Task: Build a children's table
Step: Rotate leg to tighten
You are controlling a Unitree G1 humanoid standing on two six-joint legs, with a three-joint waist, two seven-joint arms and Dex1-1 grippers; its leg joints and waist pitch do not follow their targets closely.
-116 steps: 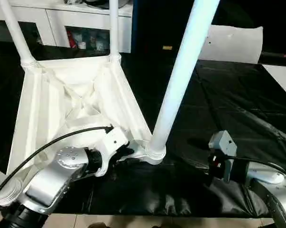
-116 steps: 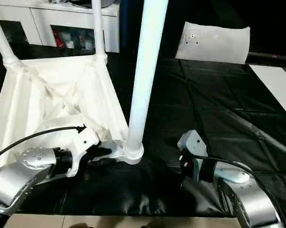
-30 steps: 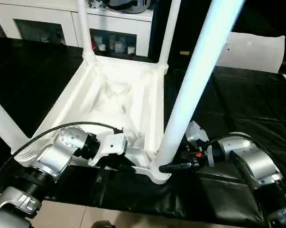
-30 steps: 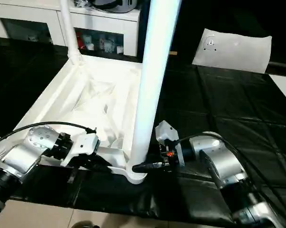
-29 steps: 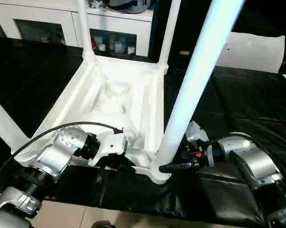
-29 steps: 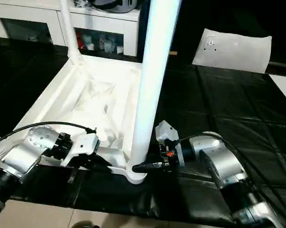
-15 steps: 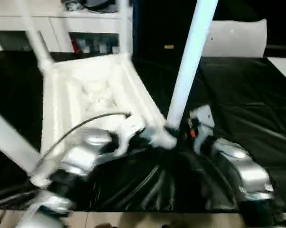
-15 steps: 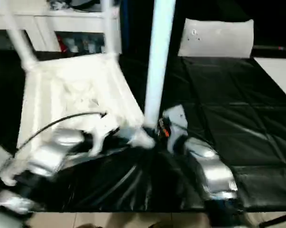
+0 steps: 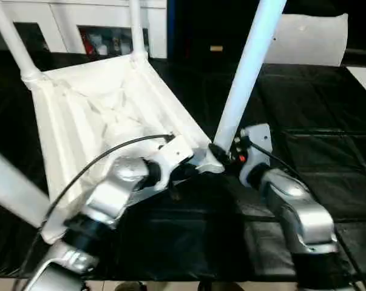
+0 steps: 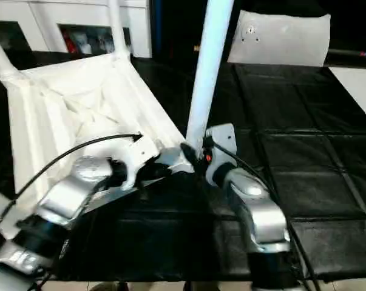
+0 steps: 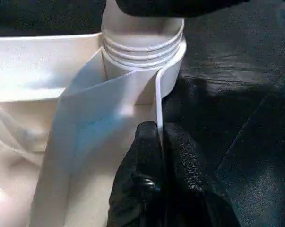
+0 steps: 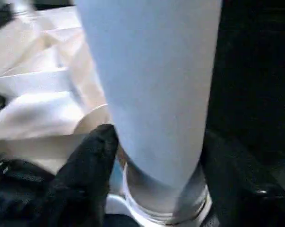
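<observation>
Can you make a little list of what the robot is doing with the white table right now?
tabletop: upside down on the black work table, ribs showing
near leg: standing in a corner socket
left end effector: shut on the tabletop's thin edge beside that socket
right end effector: fingers around the near leg's base
far legs: two more upright at far corners

Black-covered work table (image 9: 328,157), white glass-door cabinet (image 9: 104,27) behind
</observation>
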